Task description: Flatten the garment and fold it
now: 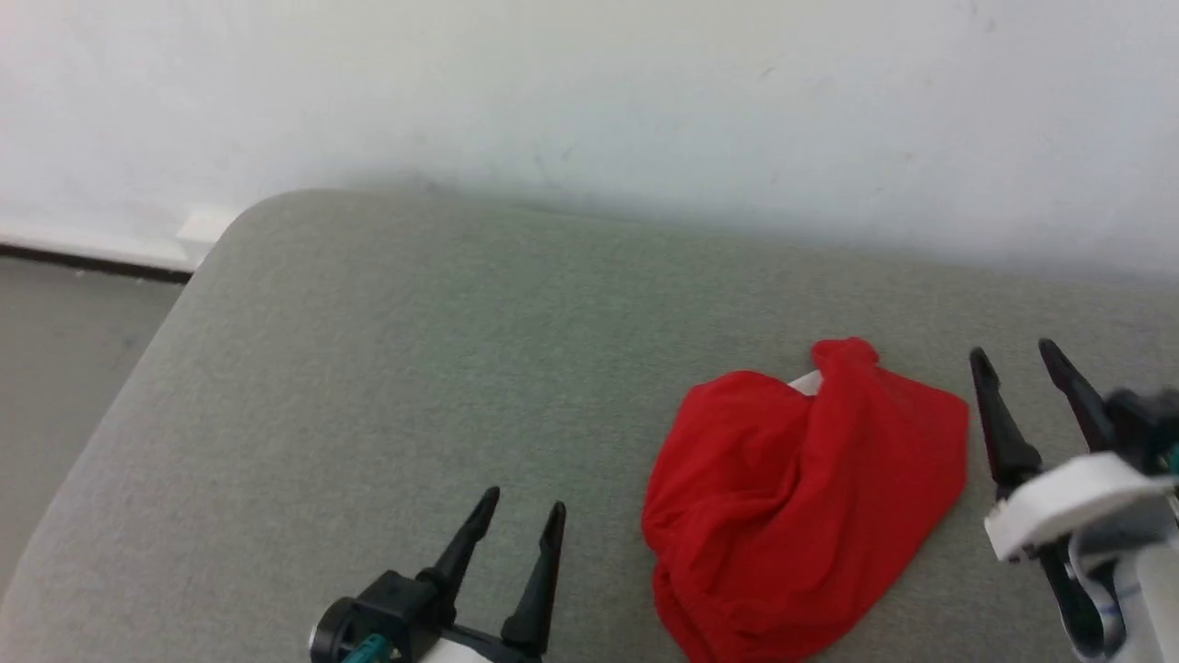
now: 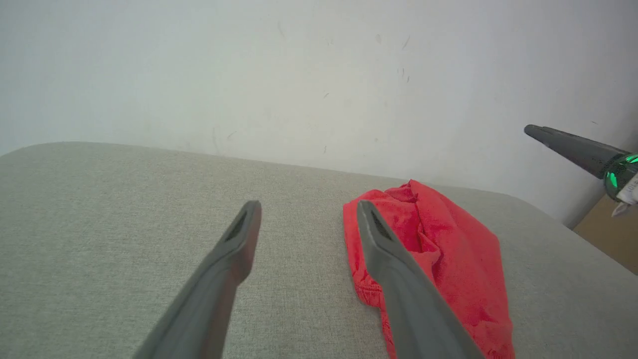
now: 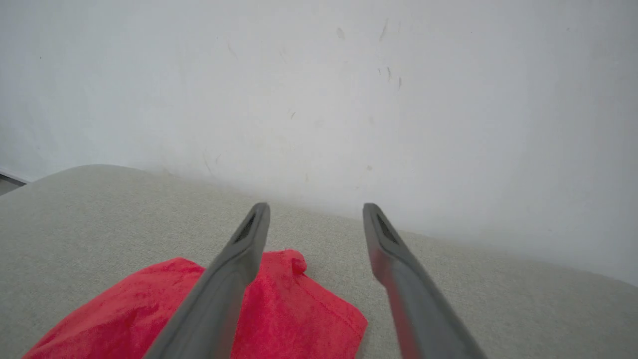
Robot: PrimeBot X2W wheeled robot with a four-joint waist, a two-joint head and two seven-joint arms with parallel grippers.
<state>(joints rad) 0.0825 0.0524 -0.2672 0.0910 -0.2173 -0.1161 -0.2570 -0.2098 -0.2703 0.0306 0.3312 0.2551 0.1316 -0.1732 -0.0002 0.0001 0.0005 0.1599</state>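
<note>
Crumpled red garment (image 1: 801, 502) on grey cushion (image 1: 368, 368), left claw (image 1: 525, 500) and right claw (image 1: 1013, 350) both released

- The head view looked forward and down from above onto the grey padded surface (image 1: 368, 368), toward the white wall (image 1: 589, 92).
- Both wrist views sat lower and nearer, facing that wall.
- All three shared the red garment (image 1: 801, 497).

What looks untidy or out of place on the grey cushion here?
The red shorts lie crumpled in a heap on the grey cushion, bunched and creased rather than spread flat. The left gripper and right gripper stand open, holding nothing.
</note>
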